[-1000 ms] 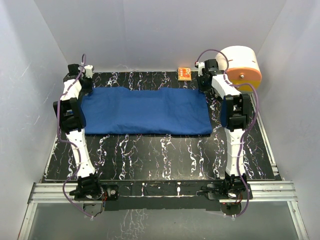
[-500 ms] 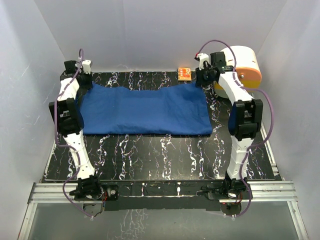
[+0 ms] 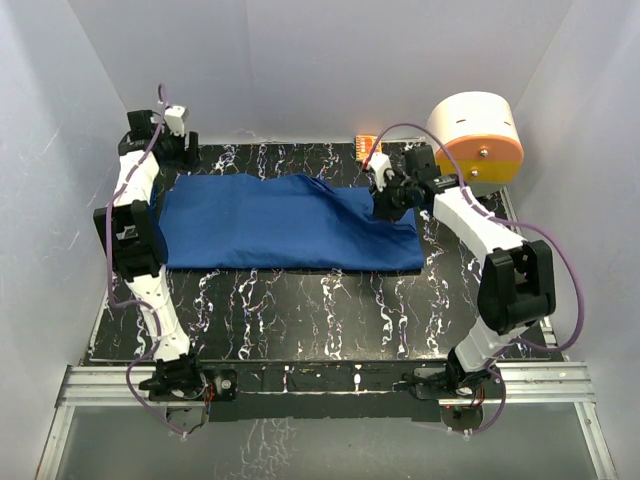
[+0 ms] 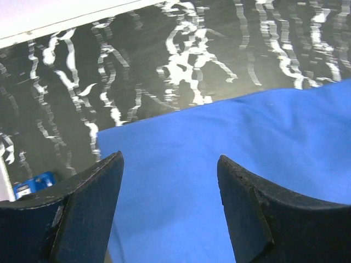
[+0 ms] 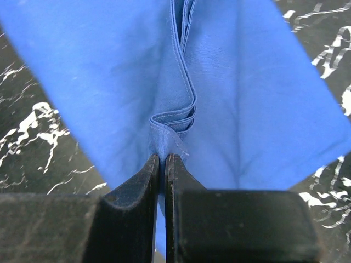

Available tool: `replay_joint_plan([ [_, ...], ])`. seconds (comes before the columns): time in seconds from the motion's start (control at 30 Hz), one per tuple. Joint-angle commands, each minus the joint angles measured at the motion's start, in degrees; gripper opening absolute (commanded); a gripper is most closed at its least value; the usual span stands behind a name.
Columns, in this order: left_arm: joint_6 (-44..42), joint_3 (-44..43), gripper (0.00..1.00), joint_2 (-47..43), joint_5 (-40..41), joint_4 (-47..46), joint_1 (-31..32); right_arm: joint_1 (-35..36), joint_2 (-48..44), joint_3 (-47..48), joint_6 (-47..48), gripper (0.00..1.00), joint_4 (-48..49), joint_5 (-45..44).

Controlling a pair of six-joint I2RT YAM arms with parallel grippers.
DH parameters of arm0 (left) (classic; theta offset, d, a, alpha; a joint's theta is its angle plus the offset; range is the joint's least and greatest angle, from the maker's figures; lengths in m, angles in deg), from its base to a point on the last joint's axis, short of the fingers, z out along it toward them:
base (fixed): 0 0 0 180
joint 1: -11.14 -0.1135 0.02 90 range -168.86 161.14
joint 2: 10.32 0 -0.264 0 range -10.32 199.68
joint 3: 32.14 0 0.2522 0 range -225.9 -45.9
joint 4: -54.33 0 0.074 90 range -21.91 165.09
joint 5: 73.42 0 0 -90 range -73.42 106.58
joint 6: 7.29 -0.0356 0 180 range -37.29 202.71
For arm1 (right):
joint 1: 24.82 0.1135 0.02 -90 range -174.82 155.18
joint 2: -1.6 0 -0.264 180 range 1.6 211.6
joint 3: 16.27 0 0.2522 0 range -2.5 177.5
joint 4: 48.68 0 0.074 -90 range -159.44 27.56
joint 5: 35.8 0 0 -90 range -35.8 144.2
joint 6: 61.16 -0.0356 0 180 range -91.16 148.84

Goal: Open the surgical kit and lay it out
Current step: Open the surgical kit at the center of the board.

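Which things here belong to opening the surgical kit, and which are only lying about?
Belong:
royal-blue cloth wrap
right gripper, shut on its folded edge
left gripper, open over its corner

Lying about:
big cream-and-orange cylinder
small orange box

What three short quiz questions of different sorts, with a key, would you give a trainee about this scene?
1. True or false: the left pincer is shut on the royal-blue cloth wrap.
2. Choose one. The right pincer is: A open above the cloth; B shut on a folded edge of the cloth; C shut on nothing.
3. In a few words: which big thing stands at the far right, beyond the right arm?

Key
1. False: its jaws stand apart above the cloth's corner.
2. B.
3. The cream-and-orange cylinder.
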Motion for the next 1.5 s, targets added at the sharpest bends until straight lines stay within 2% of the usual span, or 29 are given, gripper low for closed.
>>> replay_joint_plan([
  [0.0, -3.49, 5.74, 0.68, -10.40, -8.03, -1.55, 5.29, 1.84, -5.02, -5.91, 3.39, 0.00, 1.59, 2.86],
  [0.2, -14.32, 17.64, 0.69, -18.15, -19.95, -3.32, 13.11, 1.97, -7.94, -12.22, 4.64, 0.00, 0.58, 5.63],
  [0.33, -20.98, 24.02, 0.70, -21.55, -23.75, -4.25, 18.72, 1.95, -10.13, -14.91, 5.67, 0.00, -1.26, 7.38],
  [0.63, -35.13, 22.12, 0.71, -20.78, -27.75, 6.46, 25.64, 0.84, -14.06, -14.99, 5.46, 0.00, -6.48, 11.98],
  [0.77, -44.31, 23.19, 0.72, -22.20, -26.57, 12.53, 26.30, -0.45, -16.33, -13.25, 6.13, 0.00, -9.90, 13.03],
  [0.93, -50.27, 23.51, 0.76, -22.70, -23.13, 13.25, 27.86, -0.89, -18.55, -10.72, 7.02, 0.00, -13.72, 12.66],
  [1.1, -56.15, 21.46, 0.88, -21.30, -20.40, 16.22, 30.34, -1.01, -18.14, -6.95, 4.29, 0.00, -14.95, 11.83],
  [1.2, -55.45, 22.04, 0.93, -20.85, -16.82, 12.42, 31.58, -1.08, -17.36, -4.31, 4.50, 0.00, -17.76, 12.78],
  [1.47, -53.36, 22.08, 0.95, -18.36, -10.50, 4.23, 33.08, -1.11, -17.60, 0.00, 6.69, 0.00, -24.35, 13.56],
])
